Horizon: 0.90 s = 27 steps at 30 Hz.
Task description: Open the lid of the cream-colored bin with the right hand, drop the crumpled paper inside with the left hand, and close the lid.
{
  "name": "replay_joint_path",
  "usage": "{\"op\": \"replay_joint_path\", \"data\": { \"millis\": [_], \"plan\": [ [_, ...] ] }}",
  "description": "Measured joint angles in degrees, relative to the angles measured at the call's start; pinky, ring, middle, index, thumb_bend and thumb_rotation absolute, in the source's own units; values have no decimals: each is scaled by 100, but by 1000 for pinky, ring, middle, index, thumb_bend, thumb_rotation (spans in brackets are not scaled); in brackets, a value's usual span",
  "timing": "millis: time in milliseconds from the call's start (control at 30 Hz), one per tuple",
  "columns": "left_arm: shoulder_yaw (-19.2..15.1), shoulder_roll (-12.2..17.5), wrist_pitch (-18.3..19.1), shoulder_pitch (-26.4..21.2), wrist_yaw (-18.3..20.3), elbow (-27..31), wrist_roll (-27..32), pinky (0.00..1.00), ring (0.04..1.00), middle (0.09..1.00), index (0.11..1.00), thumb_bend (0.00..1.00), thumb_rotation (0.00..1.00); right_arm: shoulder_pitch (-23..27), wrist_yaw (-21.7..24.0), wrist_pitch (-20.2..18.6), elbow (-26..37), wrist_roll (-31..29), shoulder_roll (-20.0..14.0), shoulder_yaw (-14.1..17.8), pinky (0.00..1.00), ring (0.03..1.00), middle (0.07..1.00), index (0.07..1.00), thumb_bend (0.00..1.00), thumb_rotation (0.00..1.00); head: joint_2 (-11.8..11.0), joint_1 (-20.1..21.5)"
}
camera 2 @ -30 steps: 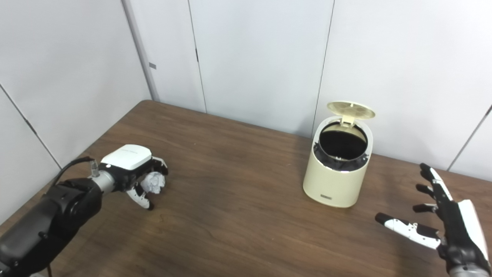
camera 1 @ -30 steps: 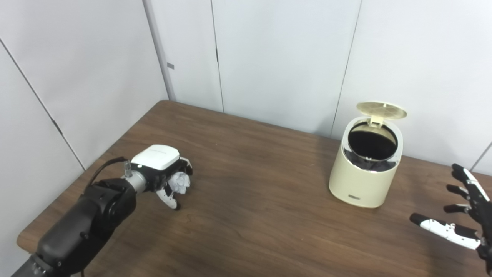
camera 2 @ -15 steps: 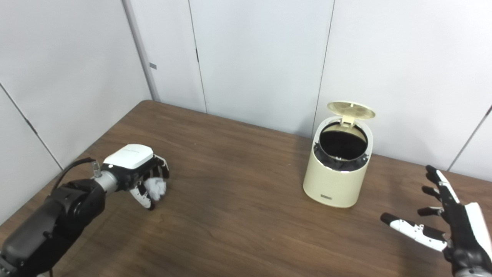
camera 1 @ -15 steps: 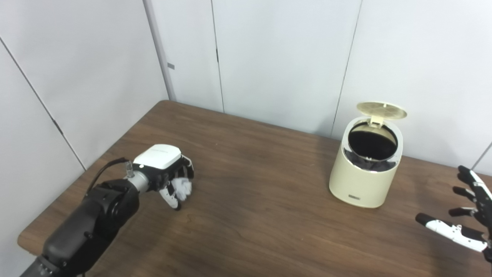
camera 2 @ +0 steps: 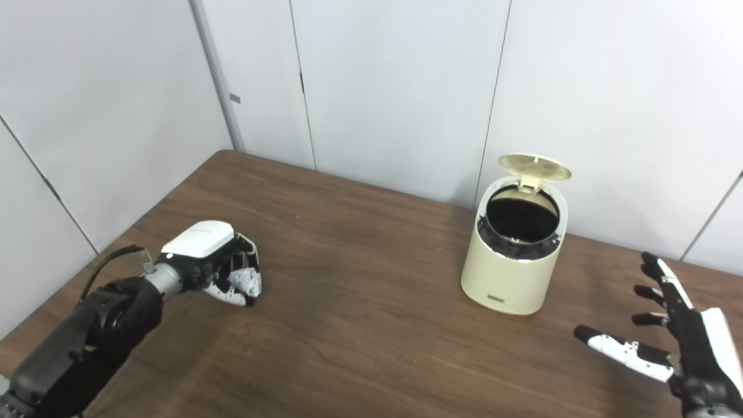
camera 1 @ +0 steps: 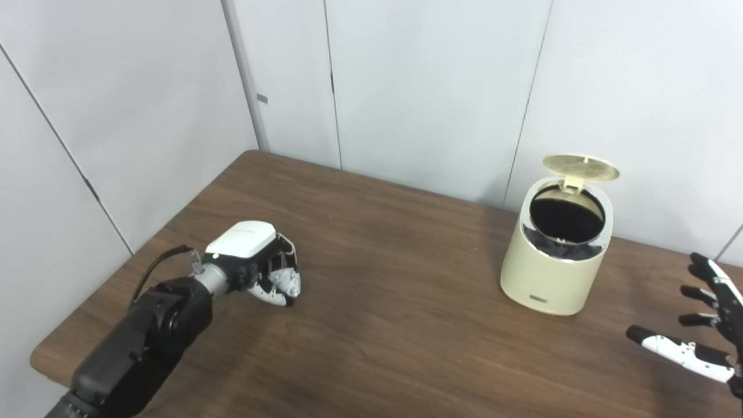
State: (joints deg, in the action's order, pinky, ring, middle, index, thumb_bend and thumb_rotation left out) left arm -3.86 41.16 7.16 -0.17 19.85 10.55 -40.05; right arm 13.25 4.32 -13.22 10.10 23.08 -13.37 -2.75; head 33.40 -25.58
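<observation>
Fingers (camera 1: pixel 288 255) tighter round 1 paper (camera 1: pixel 287 283) (1 bin (camera 1: pixel 554 264)).

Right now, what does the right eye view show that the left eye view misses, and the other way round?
Only the right eye view shows the right hand whole, white back included, fingers spread and empty. Only the left eye view shows the wooden table's near-left corner; there the right hand is cut by the frame edge. Both show the left hand closed on the crumpled white paper, and the cream-colored bin with its round lid up.
</observation>
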Motion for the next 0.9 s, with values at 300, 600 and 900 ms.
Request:
{"op": "replay_joint_path", "data": {
  "millis": [300, 600, 900],
  "plan": [
    [-14, -32, -97, 37, -123, 93, -2, 338, 383, 423, 512, 519, 0, 1, 0, -1, 0, 0, -8, 3, 611, 824, 911, 920, 788, 325, -9, 35],
    [-446, -195, 58, -66, -198, 693, 172, 422, 427, 477, 518, 507, 0, 2, 1, -3, -8, -13, -97, 17, 585, 829, 920, 923, 782, 303, -18, 53],
    [-621, -587, 554, -703, -233, 1581, 134, 381, 410, 473, 530, 502, 0, 45, 0, -9, -33, -55, -95, 8, 581, 814, 907, 910, 797, 278, -79, 176]
  ]
}}
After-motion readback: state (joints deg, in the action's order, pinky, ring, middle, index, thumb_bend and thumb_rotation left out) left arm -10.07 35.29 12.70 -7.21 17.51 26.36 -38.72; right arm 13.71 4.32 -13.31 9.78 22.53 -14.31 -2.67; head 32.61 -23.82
